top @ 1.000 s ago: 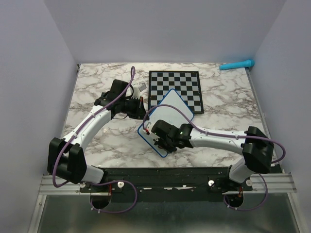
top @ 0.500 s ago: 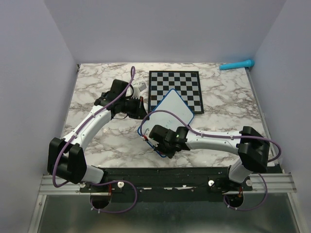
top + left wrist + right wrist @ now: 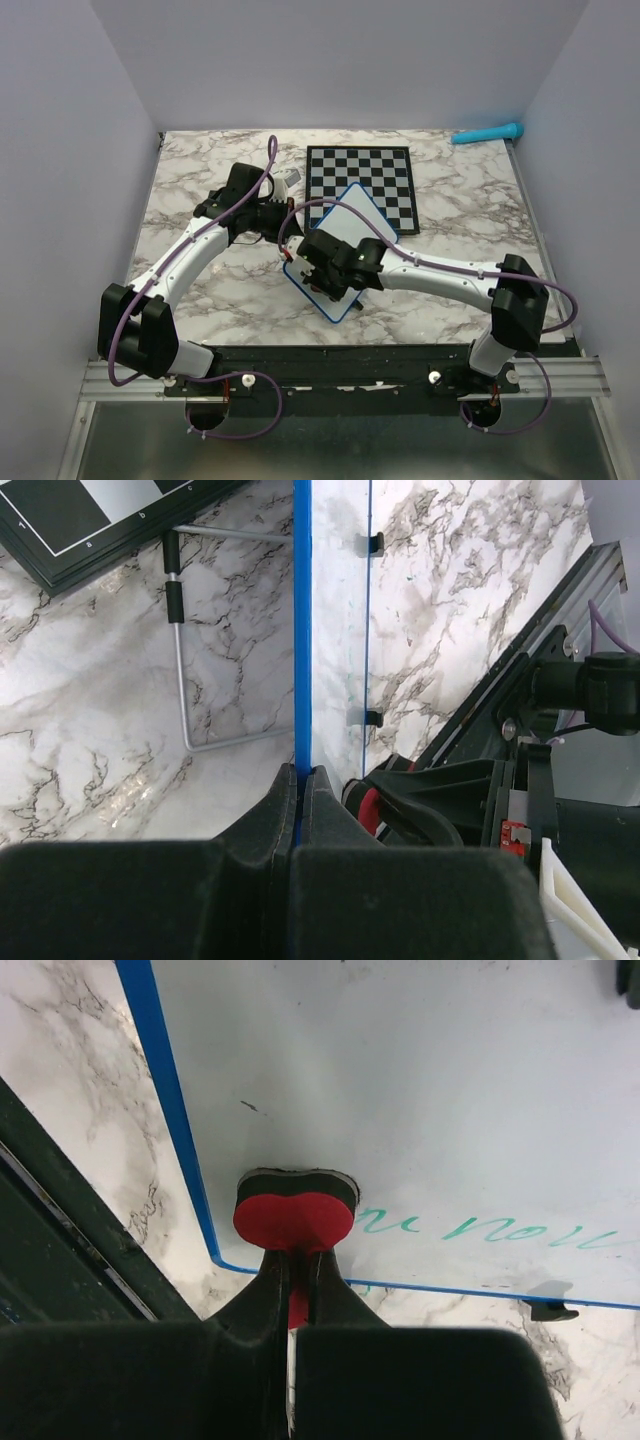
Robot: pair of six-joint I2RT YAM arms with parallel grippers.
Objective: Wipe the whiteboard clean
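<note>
The whiteboard, white with a blue rim, stands tilted in front of the chessboard. My left gripper is shut on its left edge. The left wrist view shows the board edge-on, with the blue rim pinched between the jaws of the left gripper. My right gripper is shut on a red heart-shaped eraser, which presses on the board face near its lower corner. Teal handwriting runs to the right of the eraser along the board's bottom edge. The eraser also shows in the left wrist view.
A black-and-white chessboard lies behind the whiteboard. A wire stand sits on the marble behind the board. A teal object lies at the back right corner. The black base rail runs along the near edge.
My right gripper has moved the eraser up and to the left across the board, from its lower edge towards the left gripper. The left gripper has stayed shut on the board's edge.
</note>
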